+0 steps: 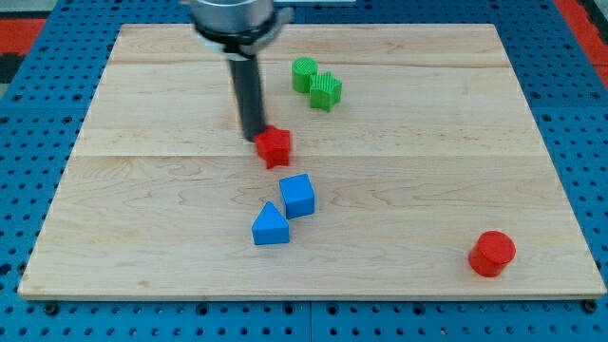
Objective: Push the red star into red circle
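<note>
Only one cam view here, so: wooden bench (pixel 171 190) sitting on a blue pegboard (pixel 28 114). Arm comes down from the view's top, dark rod, my tip (pixel 255 138) is on the bench right up against the red star (pixel 275 146), touching its upper-left side afaict. No claw on this rig, just the rod, so nothing to call apart or together.

Red star is roughly mid-bench, a bit left of center. Red circle (pixel 491 254) is way off at the view's bottom right, near the bench edge, well apart from the star.

Other stuff: two green blocks up top, touching each other, w/ ribbed sides: one looks round (pixel 304 73), the other (pixel 326 90) I can't call the shape on. Below the star there's a blue cube (pixel 297 195) & just beside it, lower left, a blue triangle (pixel 270 226). Those two look like they're touching or nearly.
</note>
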Controlling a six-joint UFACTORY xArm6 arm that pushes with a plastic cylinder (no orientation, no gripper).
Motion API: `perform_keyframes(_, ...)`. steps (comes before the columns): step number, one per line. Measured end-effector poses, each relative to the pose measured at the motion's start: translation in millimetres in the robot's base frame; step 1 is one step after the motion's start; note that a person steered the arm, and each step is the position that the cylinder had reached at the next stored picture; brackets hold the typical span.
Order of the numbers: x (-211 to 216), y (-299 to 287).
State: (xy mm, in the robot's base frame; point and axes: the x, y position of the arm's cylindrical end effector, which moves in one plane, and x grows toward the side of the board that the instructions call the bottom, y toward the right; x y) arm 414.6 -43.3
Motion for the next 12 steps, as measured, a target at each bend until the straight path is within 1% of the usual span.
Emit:
perform_keyframes(1,24,10)
perform_keyframes(2,36,-41)
perform_keyframes(3,53,2)
perform_keyframes(4,27,17)
perform_keyframes(5,14,46)
perform_keyframes(6,64,95)
perform_keyframes(7,54,92)
perform_keyframes(8,59,82)
perform_keyframes(9,100,96)
perform_keyframes(10,110,124)
perform_keyframes(11,125,181)
perform_keyframes(12,126,191)
